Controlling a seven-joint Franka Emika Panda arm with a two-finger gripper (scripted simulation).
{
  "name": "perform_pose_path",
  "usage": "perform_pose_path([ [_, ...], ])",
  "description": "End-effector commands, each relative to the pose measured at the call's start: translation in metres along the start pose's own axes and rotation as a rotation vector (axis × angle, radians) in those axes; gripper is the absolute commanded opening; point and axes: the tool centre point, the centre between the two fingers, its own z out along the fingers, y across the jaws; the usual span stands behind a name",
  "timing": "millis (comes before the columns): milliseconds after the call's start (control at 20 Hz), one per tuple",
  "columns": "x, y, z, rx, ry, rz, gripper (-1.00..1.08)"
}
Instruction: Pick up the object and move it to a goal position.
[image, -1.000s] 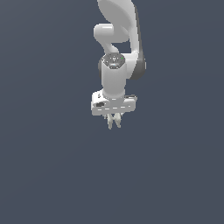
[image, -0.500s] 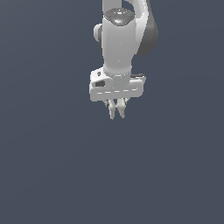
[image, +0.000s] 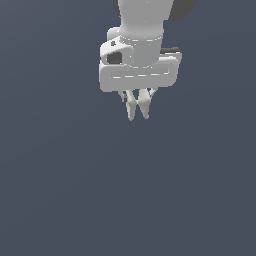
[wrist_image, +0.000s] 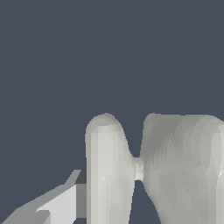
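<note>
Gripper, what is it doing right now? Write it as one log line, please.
gripper | shut on pale object | object hangs below the hand, touching nothing else | goal marker: not in view

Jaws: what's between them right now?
The pale object. The exterior view shows the gripper with a pale two-lobed object between its fingers; the wrist view shows pale lobes joined by a narrow neck.

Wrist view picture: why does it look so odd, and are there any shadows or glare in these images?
Wrist view: the pale object sits so close that it fills the lower frame, faceted and blocky as simulator renders are; no glare. Exterior view: flat, even light on a plain grey backdrop, no cast shadow below the gripper; edges stay sharp, nothing blurred.
</note>
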Motion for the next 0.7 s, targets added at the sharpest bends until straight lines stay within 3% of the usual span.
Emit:
perform_pose_path([
  [0, 0.003, -0.002, -0.025, 0.000, -0.001, 0.000, -1.00],
  [650, 0.020, -0.008, -0.114, 0.000, -0.001, 0.001, -1.00],
])
